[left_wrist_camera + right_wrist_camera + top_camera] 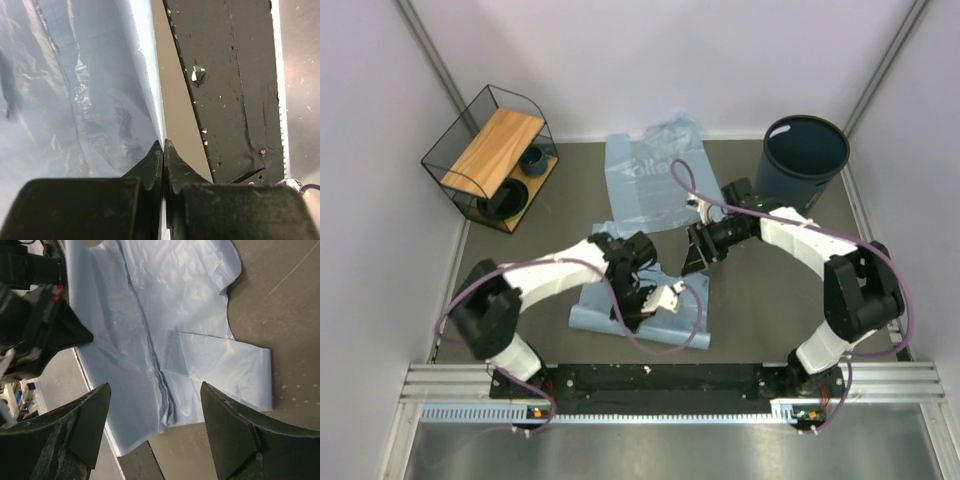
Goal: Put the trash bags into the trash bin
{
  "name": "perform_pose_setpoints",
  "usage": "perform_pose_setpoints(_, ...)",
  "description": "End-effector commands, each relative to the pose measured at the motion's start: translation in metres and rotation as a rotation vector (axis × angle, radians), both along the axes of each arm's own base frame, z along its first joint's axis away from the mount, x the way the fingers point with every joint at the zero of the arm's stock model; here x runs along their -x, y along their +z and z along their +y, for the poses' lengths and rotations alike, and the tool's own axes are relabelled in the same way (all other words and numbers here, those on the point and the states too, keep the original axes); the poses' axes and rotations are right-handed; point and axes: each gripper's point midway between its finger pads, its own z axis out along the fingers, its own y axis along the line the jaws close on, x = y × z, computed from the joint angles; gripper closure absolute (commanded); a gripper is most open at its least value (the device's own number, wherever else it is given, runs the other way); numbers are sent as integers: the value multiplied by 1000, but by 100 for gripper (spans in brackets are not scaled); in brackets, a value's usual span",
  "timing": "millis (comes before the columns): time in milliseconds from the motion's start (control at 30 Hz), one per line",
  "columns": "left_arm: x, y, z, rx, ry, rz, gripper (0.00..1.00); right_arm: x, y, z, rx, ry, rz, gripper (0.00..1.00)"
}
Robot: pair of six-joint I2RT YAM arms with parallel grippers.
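Wire basket [495, 150] far left; right arm [800, 235] between trash bags [650, 180], trash bin [802, 182].

Pale lilac walls [650, 60], grey-brown floor [570, 190], wire basket [500, 150] far left

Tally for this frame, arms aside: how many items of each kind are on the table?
Light-blue trash bags: 2, the far bag and the near bag
Trash bin: 1
Wire basket: 1
Small dark containers in the basket: 2, the blue cup and the black pot
Total: 6
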Motion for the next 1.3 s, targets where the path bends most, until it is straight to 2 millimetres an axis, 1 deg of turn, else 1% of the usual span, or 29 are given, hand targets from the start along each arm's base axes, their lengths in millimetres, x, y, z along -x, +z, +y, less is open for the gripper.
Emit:
perform_pose_setpoints(0,12,21,6,1,-74,260,98,0,24,-4,-115,45,-102,25)
perform_pose_setpoints(33,-2,18,0,10,-56,297,96,1,24,-4,-117,48,-102,25)
perform_pose_setpoints(67,-8,16,0,5,-43,320,96,2,23,-5,-117,52,-107,25)
perform_pose_setpoints(100,-10,9,3,-32,-25,375,95,3,23,-5,-117,56,-112,25)
perform_pose_setpoints(133,-25,7,1,-19,-10,364,94,5,23,-6,-119,59,-120,25)
perform_pose_setpoints(200,-35,-7,2,-50,8,388,91,7,22,-8,-120,73,-142,26)
perform_pose_setpoints(267,-51,-12,1,-56,20,371,89,9,19,-11,-113,71,-141,30)
perform_pose_setpoints(300,-54,-20,1,-75,26,390,88,8,18,-13,-113,59,-129,31)
perform_pose_setpoints(367,-66,-23,-1,-79,28,374,85,13,14,-14,-115,43,-78,36)
perform_pose_setpoints(467,-79,-32,-5,-83,48,353,79,20,4,-16,-102,17,3,39)
perform_pose_setpoints(533,-85,-33,-5,-79,63,343,73,22,3,-18,-114,3,45,40)
perform_pose_setpoints(633,-86,-35,-3,-83,59,324,60,25,1,-17,-127,-10,96,43)
perform_pose_setpoints(667,-88,-34,-3,-78,61,316,55,26,1,-17,-127,-17,115,43)
perform_pose_setpoints(767,-91,-16,-7,-32,99,285,49,24,-3,-16,-113,-33,143,43)
perform_pose_setpoints(800,-104,-1,-11,31,124,211,48,22,-4,-16,-109,-35,139,43)
perform_pose_setpoints(833,-104,4,-10,31,175,209,47,20,-5,-16,-103,-37,130,43)
perform_pose_setpoints(867,-111,7,-10,48,212,171,33,19,-5,-16,-99,-41,126,43)
perform_pose_setpoints(900,-134,24,-13,117,266,57,31,17,-5,-16,-93,-45,118,43)
perform_pose_setpoints(933,-134,23,-7,117,316,47,31,14,-8,-17,-80,-54,110,43)
perform_pose_setpoints(967,-143,27,-3,125,363,-2,30,12,-9,-17,-75,-58,105,42)
perform_pose_setpoints(1000,-151,47,3,173,409,-81,29,9,-8,-16,-73,-59,96,41)
perform_pose_setpoints(1033,-155,42,6,202,443,-124,28,7,-11,-16,-58,-65,89,41)
perform_pose_setpoints(1067,-155,44,12,209,457,-172,28,4,-11,-15,-53,-71,81,40)
perform_pose_setpoints(1100,-150,64,13,271,447,-247,27,2,-10,-12,-52,-67,68,39)
perform_pose_setpoints(1133,-140,53,18,284,441,-270,12,-2,-11,-12,-36,-73,49,38)
perform_pose_setpoints(1167,-134,54,20,300,434,-307,7,-3,-11,-10,-30,-75,42,37)
perform_pose_setpoints(1200,-123,66,20,330,406,-387,7,-6,-8,-4,-35,-64,18,37)
perform_pose_setpoints(1233,-107,46,26,289,391,-395,8,-7,-9,-1,-24,-62,5,37)
perform_pose_setpoints(1267,-107,46,21,308,385,-467,8,-9,-10,2,-18,-57,-5,39)
